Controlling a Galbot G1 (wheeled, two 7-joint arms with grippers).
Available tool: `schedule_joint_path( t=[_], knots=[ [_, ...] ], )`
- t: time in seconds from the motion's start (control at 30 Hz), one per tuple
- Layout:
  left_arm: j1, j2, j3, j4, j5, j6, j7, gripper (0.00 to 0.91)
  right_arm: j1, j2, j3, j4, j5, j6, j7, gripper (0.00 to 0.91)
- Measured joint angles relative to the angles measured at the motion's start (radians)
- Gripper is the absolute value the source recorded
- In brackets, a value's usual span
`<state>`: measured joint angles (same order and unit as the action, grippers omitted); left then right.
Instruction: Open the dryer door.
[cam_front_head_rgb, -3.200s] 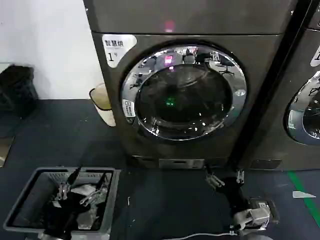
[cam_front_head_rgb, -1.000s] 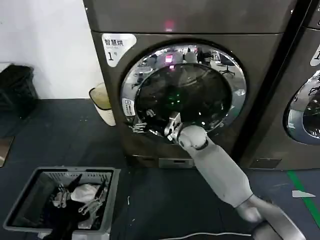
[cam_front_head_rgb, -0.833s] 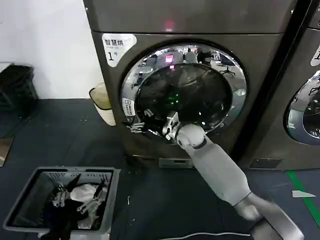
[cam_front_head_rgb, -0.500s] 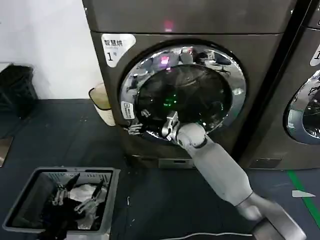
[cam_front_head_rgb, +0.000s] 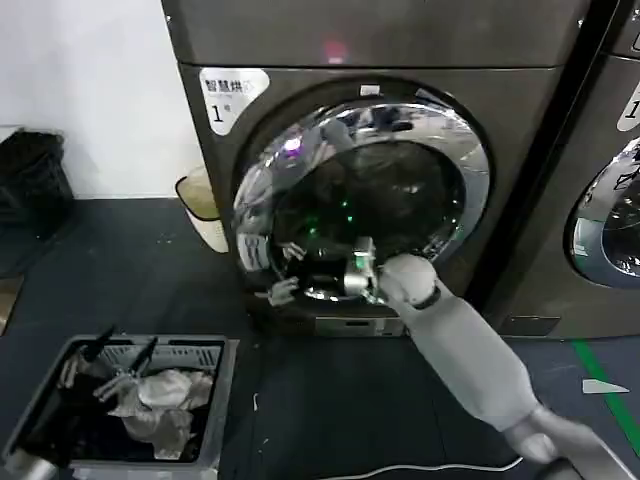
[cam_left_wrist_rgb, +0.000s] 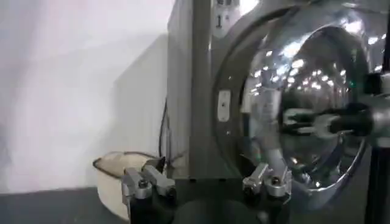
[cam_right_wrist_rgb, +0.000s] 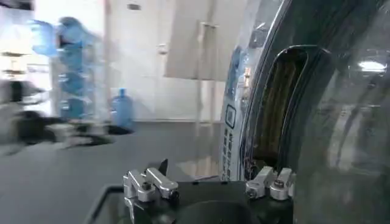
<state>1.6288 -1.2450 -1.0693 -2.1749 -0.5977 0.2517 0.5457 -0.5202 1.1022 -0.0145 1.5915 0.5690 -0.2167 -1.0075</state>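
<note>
Swinging ajar on machine "1": dryer door (cam_front_head_rgb: 365, 195), latch edge lifted off the front panel.
Right gripper (cam_front_head_rgb: 283, 275) at door's lower latch edge, fingers (cam_right_wrist_rgb: 149, 182) spread, chrome ring just beyond them. Left gripper (cam_front_head_rgb: 108, 358) spread over laundry basket (cam_front_head_rgb: 222, 395).

1. The dryer door (cam_front_head_rgb: 365, 195) stood ajar on the front of the machine (cam_front_head_rgb: 380, 40), its left edge swung out.
2. The right claw (cam_front_head_rgb: 285, 290) reached to the door's lower left edge.
3. A basket (cam_front_head_rgb: 225, 400) sat on the floor (cam_front_head_rgb: 320, 400), before and left of the machine.
4. A second machine (cam_front_head_rgb: 600, 200) stood at the right.
5. A bin (cam_front_head_rgb: 205, 205) stood left of the machine.
</note>
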Motion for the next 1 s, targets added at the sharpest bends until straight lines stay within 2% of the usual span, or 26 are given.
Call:
schedule_joint_path(
  t=[0.17, 0.43, 0.67, 0.73, 1.0],
  knots=[
    [-0.054, 0.057, -0.005, 0.034, -0.055, 0.065, 0.018, 0.907, -0.04, -0.039, 0.044, 0.03, 0.025, 0.021, -0.097, 0.907],
    [-0.135, 0.128, -0.024, 0.112, -0.087, 0.073, 0.018, 0.907, -0.122, -0.096, 0.127, 0.059, 0.017, 0.053, -0.287, 0.907],
    [-0.206, 0.184, -0.007, 0.17, -0.121, 0.104, 0.017, 0.907, -0.196, -0.125, 0.209, 0.038, 0.001, 0.082, -0.418, 0.907],
    [-0.225, 0.198, 0.005, 0.179, -0.136, 0.104, 0.016, 0.907, -0.214, -0.132, 0.233, 0.036, 0.01, 0.082, -0.443, 0.907],
    [-0.332, 0.302, 0.097, 0.256, -0.207, 0.043, -0.015, 0.907, -0.286, -0.184, 0.336, 0.044, 0.052, 0.145, -0.453, 0.907]
  ],
)
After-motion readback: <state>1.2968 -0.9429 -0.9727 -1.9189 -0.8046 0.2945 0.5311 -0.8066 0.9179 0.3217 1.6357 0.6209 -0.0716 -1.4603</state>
